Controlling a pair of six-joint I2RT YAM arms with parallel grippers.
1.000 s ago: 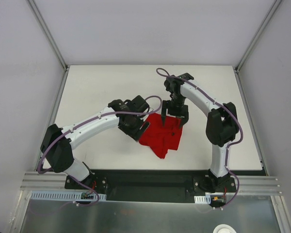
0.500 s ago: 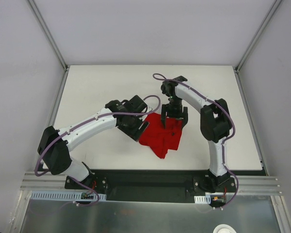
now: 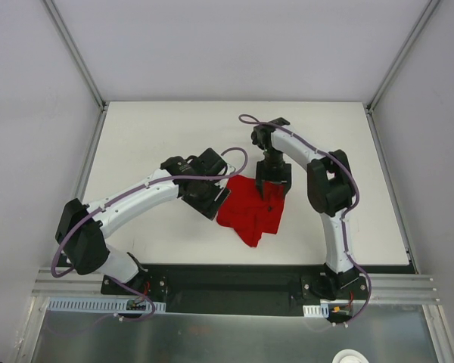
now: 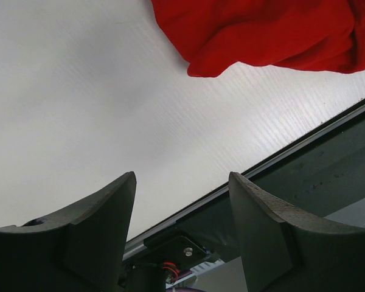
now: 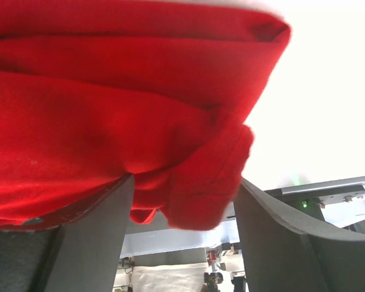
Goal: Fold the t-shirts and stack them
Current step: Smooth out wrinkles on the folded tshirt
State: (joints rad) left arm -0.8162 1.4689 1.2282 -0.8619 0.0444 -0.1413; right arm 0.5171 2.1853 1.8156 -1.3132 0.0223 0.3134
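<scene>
The red t-shirt (image 3: 250, 210) lies crumpled in a bunched heap on the white table, a little right of the middle. My left gripper (image 3: 216, 203) hovers at the heap's left edge, open and empty. In the left wrist view the t-shirt (image 4: 261, 30) lies beyond the gripper (image 4: 182, 182), apart from both fingers. My right gripper (image 3: 273, 189) points down onto the heap's far right edge. In the right wrist view a fold of the t-shirt (image 5: 109, 91) hangs between the spread fingers of the gripper (image 5: 185, 182). It touches the left finger, and the right one too.
The white table (image 3: 151, 136) stretches behind and to both sides of the heap. A black rail (image 3: 234, 276) with the arm bases runs along the near edge. Grey enclosure walls with metal posts (image 3: 76, 53) stand on three sides.
My right gripper has come down and slightly left onto the t-shirt's far edge, its jaws widening and then narrowing. The left gripper has drifted a little to the left.
</scene>
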